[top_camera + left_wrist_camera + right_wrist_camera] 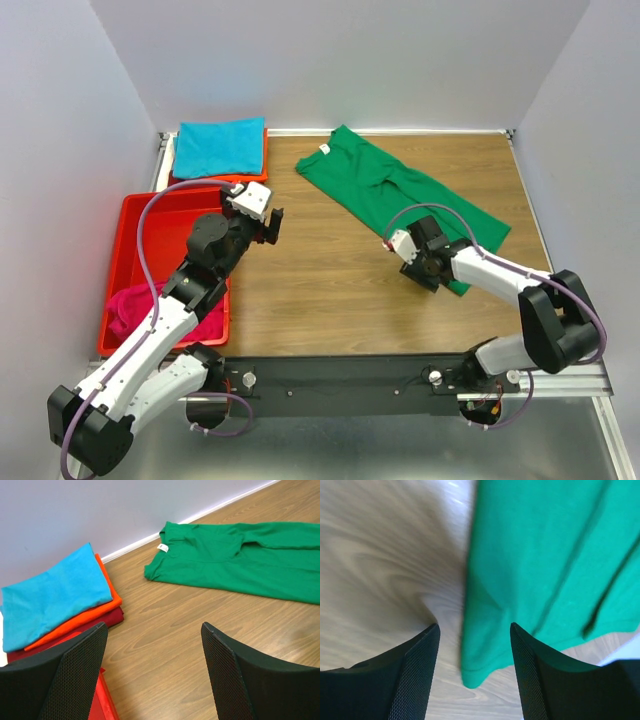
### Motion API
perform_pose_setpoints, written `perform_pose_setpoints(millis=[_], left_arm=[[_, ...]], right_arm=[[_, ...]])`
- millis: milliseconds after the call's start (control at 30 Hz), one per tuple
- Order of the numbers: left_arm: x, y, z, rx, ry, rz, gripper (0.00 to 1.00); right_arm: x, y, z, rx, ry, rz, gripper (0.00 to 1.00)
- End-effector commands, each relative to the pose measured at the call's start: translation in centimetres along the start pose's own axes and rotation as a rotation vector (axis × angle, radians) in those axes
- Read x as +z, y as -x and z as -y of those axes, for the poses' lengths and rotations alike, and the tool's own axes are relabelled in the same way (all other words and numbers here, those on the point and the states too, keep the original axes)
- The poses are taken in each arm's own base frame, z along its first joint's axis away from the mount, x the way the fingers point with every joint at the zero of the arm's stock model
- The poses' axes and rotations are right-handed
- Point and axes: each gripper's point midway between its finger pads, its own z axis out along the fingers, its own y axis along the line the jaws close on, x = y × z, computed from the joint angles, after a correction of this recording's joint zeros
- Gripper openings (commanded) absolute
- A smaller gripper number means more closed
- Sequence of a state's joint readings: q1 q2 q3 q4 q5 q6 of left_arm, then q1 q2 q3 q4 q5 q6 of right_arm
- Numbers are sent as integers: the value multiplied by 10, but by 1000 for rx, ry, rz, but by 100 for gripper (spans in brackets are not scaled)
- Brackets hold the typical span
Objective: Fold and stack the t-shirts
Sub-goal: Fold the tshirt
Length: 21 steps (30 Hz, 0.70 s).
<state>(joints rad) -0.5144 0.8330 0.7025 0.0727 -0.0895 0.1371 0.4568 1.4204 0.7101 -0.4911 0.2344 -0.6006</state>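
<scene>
A green t-shirt (400, 195) (240, 560) lies spread on the wooden table, its white neck label at the far left end. My right gripper (424, 274) (474, 625) stands open over its near hem corner (475, 672), which lies loose on the wood between the fingers. A teal t-shirt (220, 147) (50, 597) lies folded on an orange one (85, 617) and a dark red one (97, 624) at the back left. A magenta t-shirt (150, 305) is bunched in the tray. My left gripper (270, 226) (154, 626) hangs open over bare wood, holding nothing.
A rigid red plastic tray (135, 215) (102, 700) sits at the left edge, under the left arm. White walls close in the back and both sides. Bare wood (320, 290) lies between the two grippers.
</scene>
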Motion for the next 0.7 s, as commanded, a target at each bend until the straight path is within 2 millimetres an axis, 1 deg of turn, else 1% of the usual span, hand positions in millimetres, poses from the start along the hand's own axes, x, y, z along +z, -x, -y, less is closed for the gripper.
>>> perform_pose_setpoints(millis=[0,33,133,167,200,233,367,433,467,500,533,567,600,633,667], left_arm=[[-2,7,4,-6,-24,30,83],[-2,9,4,-7,-23,35,83],[-3,10,3,-6,-23,38,83],[-3,10,3,-6,-21,39,83],[-3,11,3,-6,-21,41,83],[-3,10,3,-6,-19,39,83],[-4,10,2,-6,-15,38,83],[-3,10,3,-6,-19,39,83],[-3,9,4,-6,-23,36,83],[-2,9,4,-6,-24,37,83],[-1,8,5,-4,-30,31,83],[-1,7,6,-5,-35,31,83],[0,6,5,-4,-32,27,83],[-1,6,5,-4,-32,27,83],[-1,6,5,-4,-31,27,83]], right_arm=[[14,-21,0,1,-17,-57,64],[16,-23,-1,-3,-17,-66,61],[22,-25,0,-10,-23,-84,45],[24,-25,-1,-12,-19,-88,34],[26,-24,-3,-14,-5,-90,28],[27,-23,-4,-17,1,-90,19],[23,-12,-13,-12,74,-49,6],[17,-2,-26,-25,158,-10,3],[13,5,-37,-57,195,13,2],[8,9,-53,-91,269,26,2],[3,16,-59,-119,280,35,2],[0,21,-72,-153,328,48,2],[-7,29,-93,-231,374,58,2],[-13,36,-108,-262,416,83,2],[-19,49,-116,-298,433,112,2]])
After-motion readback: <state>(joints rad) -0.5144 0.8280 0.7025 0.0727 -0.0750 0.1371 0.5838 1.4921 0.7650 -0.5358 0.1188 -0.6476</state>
